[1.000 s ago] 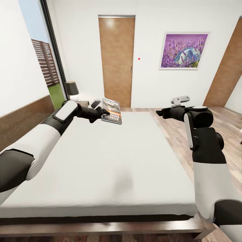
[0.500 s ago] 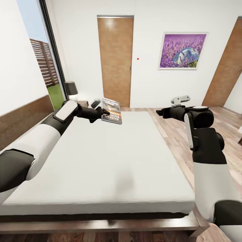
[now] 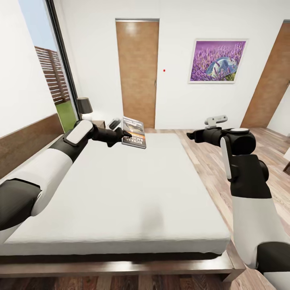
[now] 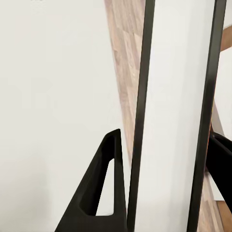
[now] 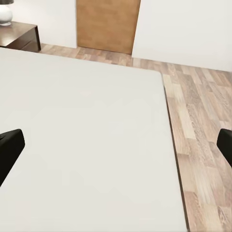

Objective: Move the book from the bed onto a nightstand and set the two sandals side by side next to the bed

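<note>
Our left gripper [image 3: 119, 136] is clamped on the book [image 3: 133, 133], lifted over the bed's [image 3: 133, 193] far corner. The nightstand [image 3: 100, 124] lies just beyond at about eleven o'clock from the book, nearer our left arm. Our right gripper [image 3: 192, 135] hangs wide and empty over the bed's three-o'clock edge.

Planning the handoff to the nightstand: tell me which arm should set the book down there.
Left. The left gripper already holds the book up over the bed's far corner, close to the nightstand. The right gripper hangs open, on the bed's opposite side.
</note>
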Controlling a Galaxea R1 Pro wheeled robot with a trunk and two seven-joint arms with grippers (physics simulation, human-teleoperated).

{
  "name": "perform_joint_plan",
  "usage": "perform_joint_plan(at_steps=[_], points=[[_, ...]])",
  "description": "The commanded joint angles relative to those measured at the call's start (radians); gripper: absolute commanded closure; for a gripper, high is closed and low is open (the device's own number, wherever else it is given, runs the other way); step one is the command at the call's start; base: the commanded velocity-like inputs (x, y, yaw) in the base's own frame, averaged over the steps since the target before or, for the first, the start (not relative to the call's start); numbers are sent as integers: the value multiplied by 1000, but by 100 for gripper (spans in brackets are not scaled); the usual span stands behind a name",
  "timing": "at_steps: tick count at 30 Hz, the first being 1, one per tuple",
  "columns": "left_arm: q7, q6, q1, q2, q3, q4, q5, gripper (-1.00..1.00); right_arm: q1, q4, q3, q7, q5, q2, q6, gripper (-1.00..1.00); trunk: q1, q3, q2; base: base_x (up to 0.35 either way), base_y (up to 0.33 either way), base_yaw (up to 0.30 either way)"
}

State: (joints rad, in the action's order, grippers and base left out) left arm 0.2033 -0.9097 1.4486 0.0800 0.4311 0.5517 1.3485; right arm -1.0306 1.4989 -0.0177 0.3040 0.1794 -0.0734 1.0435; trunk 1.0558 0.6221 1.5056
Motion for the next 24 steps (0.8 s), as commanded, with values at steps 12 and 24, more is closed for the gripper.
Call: perform_joint_plan(at_steps=[12, 24], points=[[9, 2, 1, 0, 6, 8, 11, 100, 6, 11, 1, 8, 11, -2, 4, -100, 0, 1, 1, -3, -6, 0], [43, 0, -11, -3, 6, 44, 13, 100, 9, 15, 1, 8, 12, -3, 4, -100, 0, 11, 1, 0, -1, 47]])
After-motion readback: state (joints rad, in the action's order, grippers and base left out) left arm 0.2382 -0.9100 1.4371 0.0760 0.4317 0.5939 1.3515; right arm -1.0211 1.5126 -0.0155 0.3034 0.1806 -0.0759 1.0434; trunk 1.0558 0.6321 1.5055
